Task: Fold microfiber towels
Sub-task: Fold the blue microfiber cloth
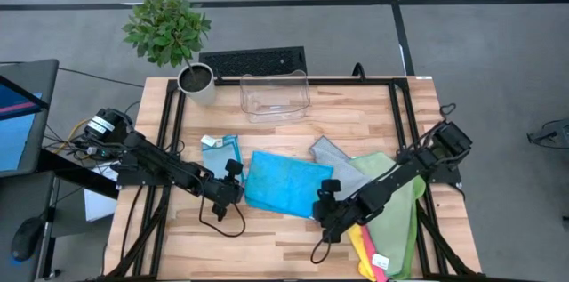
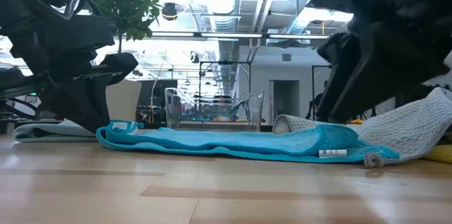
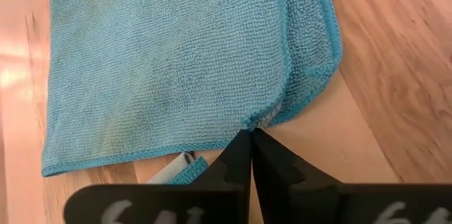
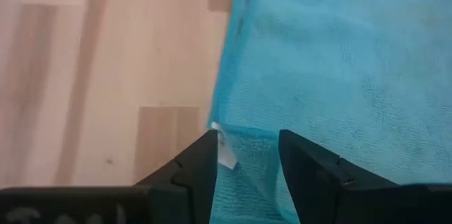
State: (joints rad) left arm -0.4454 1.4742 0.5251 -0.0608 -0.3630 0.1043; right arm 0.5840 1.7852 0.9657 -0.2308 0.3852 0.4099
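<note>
Two hands sit low at the near corners of the teal towel (image 1: 283, 184), which lies flat mid-surface, folded over itself per the left wrist view

Left hand (image 1: 233, 191): fingers pressed together, tips right at the towel's near-left corner edge (image 3: 265, 118). Looks like they pinch the hem, but the contact spot is tiny, so can't confirm a real grip

Right hand (image 1: 325, 204): fingers (image 4: 198, 164) parted, standing over the towel's near-right edge, with the small white tag (image 4: 224, 152) showing between them. Nothing clamped as far as the wrist view shows

Other towels:
- light blue towel (image 1: 220, 152), just left-back of the teal one, white tag at its far corner
- grey towel (image 1: 336, 159), right of the teal one, edge overlapping the pile
- pale green towel (image 1: 391, 202) spread under the right arm, near the right edge of the wooden surface (image 1: 293, 246)
- yellow towel (image 1: 363, 245) and pink towel (image 1: 380, 271) strips poking out at the near side of that pile

Clear plastic bin (image 1: 275, 95) stands at the back centre, apart from the towels. Potted plant (image 1: 176, 42) at the back-left corner, keyboard (image 1: 252, 60) behind the bin
</note>
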